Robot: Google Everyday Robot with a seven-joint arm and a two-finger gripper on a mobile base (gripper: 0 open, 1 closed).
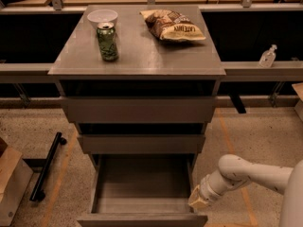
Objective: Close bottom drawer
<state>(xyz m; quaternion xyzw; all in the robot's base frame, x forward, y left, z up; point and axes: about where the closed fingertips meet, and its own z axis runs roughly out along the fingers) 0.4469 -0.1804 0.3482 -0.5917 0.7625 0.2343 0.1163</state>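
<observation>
The bottom drawer (pixel 142 219) is pulled far out of the grey-brown cabinet, its deep box open and bare inside, its flat front panel at the lower edge of the view. The two wider drawer fronts above it sit closed. My gripper (pixel 199 202) is at the end of the white arm that comes in from the right, low down beside the drawer's right front corner, just right of the drawer's side wall.
On the cabinet top (pixel 142 56) stand a green can (pixel 107 41), a white bowl (pixel 102 17) and a chip bag (pixel 173 26). A black bar (pixel 46 167) and a cardboard box (pixel 12 188) lie on the floor at left. A small bottle (pixel 267 56) stands on the right ledge.
</observation>
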